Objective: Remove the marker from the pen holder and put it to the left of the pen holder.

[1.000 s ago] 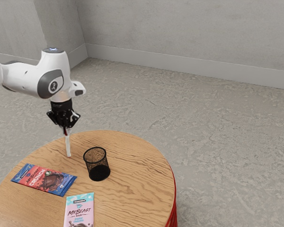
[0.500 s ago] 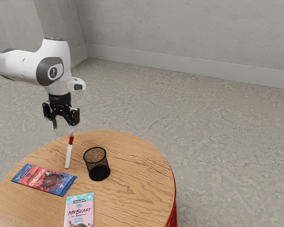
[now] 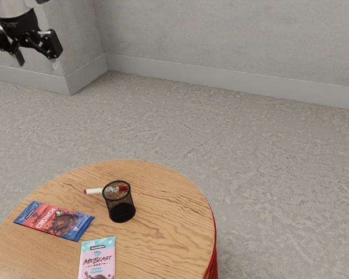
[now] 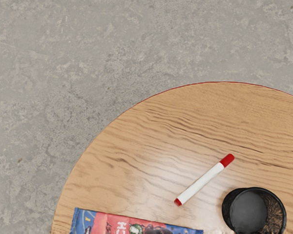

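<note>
Take 12 o'c as top of ext. view. See marker [image 3: 95, 191] out of holder [image 3: 122, 213], flat on table [image 3: 163, 238], approx 11 o'c from holder base: just beside, not touching per wrist view. Runs roughly 9 to 3 o'c; points cap [image 4: 227, 160] to 3, partly behind holder mesh in ext. view.

Lies approx 5 o'c from pincer [image 3: 37, 62], well below & well apart. Note pincer open, w/ nothing held, high off table. Count one arm only, so no nearer hand to pick.

Judge marker as on robot's L of holder (12 o'c side), slightly to arm's side. Call job prob. not done; likely needs a regrasp, not just a clean retreat. For the regrasp: descend toward 5 o'c, turn wrist to close across barrel, 12 to 6. Mind holder at cap end, could tip if bumped. Brush lightly & risk rolling marker. Keep off Crunch bar [image 3: 55, 221], approx 8 o'c from marker, near but apart.
</note>
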Available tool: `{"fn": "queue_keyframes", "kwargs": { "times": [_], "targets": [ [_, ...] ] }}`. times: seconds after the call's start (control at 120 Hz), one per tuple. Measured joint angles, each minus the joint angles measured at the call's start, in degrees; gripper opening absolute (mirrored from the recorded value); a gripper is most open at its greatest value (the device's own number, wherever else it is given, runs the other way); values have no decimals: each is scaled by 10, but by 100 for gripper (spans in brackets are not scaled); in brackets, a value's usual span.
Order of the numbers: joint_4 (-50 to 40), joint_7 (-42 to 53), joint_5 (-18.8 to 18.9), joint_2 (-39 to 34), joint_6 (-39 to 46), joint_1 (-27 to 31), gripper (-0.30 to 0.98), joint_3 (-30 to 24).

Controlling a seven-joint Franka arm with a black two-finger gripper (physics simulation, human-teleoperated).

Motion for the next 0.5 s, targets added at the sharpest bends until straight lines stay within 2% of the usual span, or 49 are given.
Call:
{"fn": "queue_keyframes", "kwargs": {
  "times": [0.5],
  "targets": [
    [-11, -55, 4, 2, -64, -31, 68, -18]
  ]
}}
